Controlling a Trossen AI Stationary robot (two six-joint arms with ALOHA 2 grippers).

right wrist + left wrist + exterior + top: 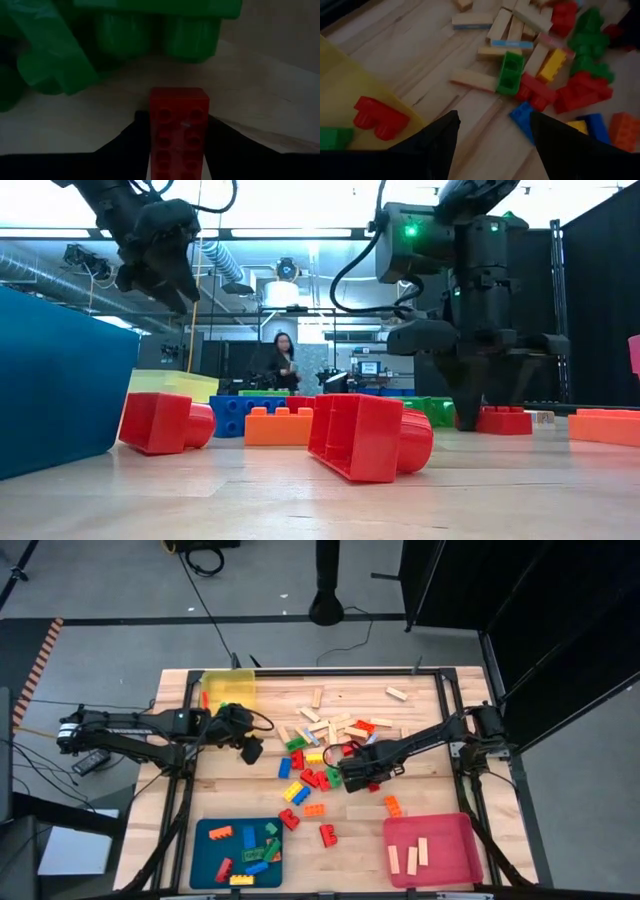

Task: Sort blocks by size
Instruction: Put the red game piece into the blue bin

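Right gripper [352, 777] down on the table [350, 840] at the near edge of the loose block pile [330, 745], its fingers [120, 145] set either side of a red brick [178, 131]. Fingers flank the brick closely; firm contact cannot be told. Green bricks [100, 45] lie just beyond it.

Left gripper [250, 748] hovers off the table at the pile's left side, jaws part open, empty (a green brick [510, 73] and a blue one [525, 114] sit ahead of it).

Yellow tray [228, 690], left of the pile, holds a red brick [380, 117]. Blue tray [205, 865], near-left of the pile, holds mixed studded bricks. Pink tray [450, 865], near-right of the pile, holds pale wooden bars [412, 856]. Stray bricks lie between pile and trays.
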